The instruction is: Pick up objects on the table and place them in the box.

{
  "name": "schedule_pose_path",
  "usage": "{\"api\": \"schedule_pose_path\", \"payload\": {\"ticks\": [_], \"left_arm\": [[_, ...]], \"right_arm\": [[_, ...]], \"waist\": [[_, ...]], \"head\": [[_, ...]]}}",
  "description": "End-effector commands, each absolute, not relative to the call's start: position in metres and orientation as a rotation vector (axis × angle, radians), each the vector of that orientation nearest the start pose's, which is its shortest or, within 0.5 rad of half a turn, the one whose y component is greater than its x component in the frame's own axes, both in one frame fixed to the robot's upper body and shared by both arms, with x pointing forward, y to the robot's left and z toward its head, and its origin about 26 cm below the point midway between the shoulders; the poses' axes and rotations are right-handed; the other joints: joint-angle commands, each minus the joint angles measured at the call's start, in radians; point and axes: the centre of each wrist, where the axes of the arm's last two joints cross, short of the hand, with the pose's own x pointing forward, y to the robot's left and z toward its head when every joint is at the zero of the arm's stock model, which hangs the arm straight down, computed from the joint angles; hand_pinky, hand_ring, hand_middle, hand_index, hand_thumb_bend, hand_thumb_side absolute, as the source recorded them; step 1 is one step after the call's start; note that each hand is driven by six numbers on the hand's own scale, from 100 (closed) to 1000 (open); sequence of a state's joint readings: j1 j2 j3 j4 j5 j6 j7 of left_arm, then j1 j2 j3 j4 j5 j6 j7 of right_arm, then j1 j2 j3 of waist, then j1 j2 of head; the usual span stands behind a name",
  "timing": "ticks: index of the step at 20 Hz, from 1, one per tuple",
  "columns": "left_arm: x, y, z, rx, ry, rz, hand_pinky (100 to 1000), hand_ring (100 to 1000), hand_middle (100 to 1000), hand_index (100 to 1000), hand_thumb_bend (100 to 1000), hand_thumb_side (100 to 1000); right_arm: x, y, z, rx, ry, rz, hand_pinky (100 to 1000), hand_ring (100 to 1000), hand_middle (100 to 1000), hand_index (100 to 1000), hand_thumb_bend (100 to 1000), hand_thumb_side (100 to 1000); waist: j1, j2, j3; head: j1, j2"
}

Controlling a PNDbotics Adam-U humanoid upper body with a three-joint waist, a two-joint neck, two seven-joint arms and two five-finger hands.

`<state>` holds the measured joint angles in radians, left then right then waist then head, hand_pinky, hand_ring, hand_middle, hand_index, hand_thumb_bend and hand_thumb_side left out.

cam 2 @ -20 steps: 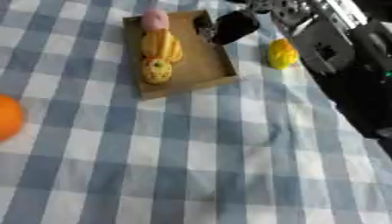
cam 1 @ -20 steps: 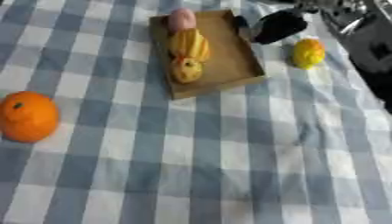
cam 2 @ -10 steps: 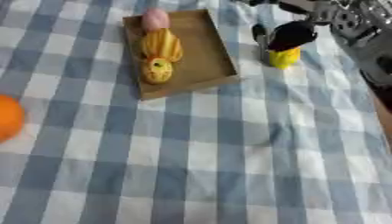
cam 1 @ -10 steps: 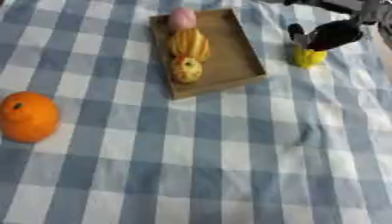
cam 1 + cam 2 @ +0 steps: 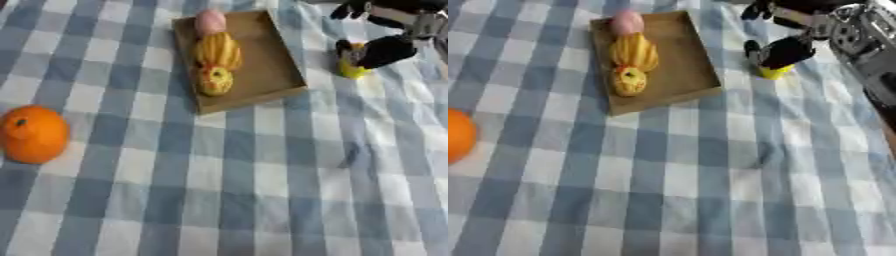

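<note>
A shallow brown box [image 5: 273, 65] lies at the top centre of the checked cloth. It holds a pink item [image 5: 210, 21], a ribbed yellow-orange item [image 5: 218, 50] and a small round yellow one [image 5: 214, 80]. Right of the box a small yellow fruit [image 5: 353, 70] rests on the cloth. My right hand [image 5: 386, 50] comes down from the upper right, with black fingers and thumb open above the fruit, hiding most of it. A large orange [image 5: 33, 134] sits at the left edge. My left hand shows in no view.
My right arm [image 5: 866, 37], silver and black, fills the upper right corner. The blue-and-white checked cloth [image 5: 245, 190] covers the whole table, with a few wrinkles right of centre.
My right hand has moved from beside the box's right rim over to the yellow fruit. The fruit still rests on the cloth.
</note>
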<state>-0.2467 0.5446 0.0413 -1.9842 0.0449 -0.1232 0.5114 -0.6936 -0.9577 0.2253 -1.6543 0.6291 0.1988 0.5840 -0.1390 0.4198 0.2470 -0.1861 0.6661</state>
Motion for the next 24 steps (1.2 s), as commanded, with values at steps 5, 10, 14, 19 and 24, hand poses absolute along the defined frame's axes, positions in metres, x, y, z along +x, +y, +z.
{"api": "schedule_pose_path", "payload": {"ticks": [5, 10, 14, 19, 24], "left_arm": [[0.291, 0.309, 0.218, 0.568, -2.448, 0.044, 730, 786, 689, 773, 249, 548], [0.291, 0.309, 0.218, 0.568, -2.444, 0.044, 730, 786, 689, 773, 248, 548], [0.291, 0.309, 0.218, 0.568, -2.444, 0.045, 730, 786, 688, 773, 248, 547], [0.29, 0.309, 0.217, 0.567, -2.442, 0.048, 729, 785, 688, 773, 247, 548], [0.291, 0.309, 0.217, 0.565, -2.444, 0.05, 729, 785, 688, 772, 246, 548]], "right_arm": [[0.36, -0.349, 0.313, -1.215, -1.158, 1.423, 836, 901, 877, 941, 100, 332], [0.36, -0.354, 0.312, -1.208, -1.136, 1.42, 836, 899, 873, 948, 100, 303], [0.36, -0.356, 0.312, -1.188, -1.13, 1.416, 840, 904, 878, 964, 118, 282], [0.362, -0.365, 0.31, -1.211, -1.087, 1.384, 841, 908, 882, 964, 165, 302], [0.367, -0.374, 0.304, -1.258, -1.024, 1.36, 842, 910, 884, 961, 196, 301]], "waist": [[0.01, -0.012, 0.002], [0.011, -0.009, -0.001], [0.011, -0.01, -0.004], [0.011, -0.009, -0.004], [0.01, -0.005, -0.001]], "head": [[0.0, -0.018], [0.003, -0.017], [0.004, -0.018], [0.003, -0.023], [0.0, -0.028]]}}
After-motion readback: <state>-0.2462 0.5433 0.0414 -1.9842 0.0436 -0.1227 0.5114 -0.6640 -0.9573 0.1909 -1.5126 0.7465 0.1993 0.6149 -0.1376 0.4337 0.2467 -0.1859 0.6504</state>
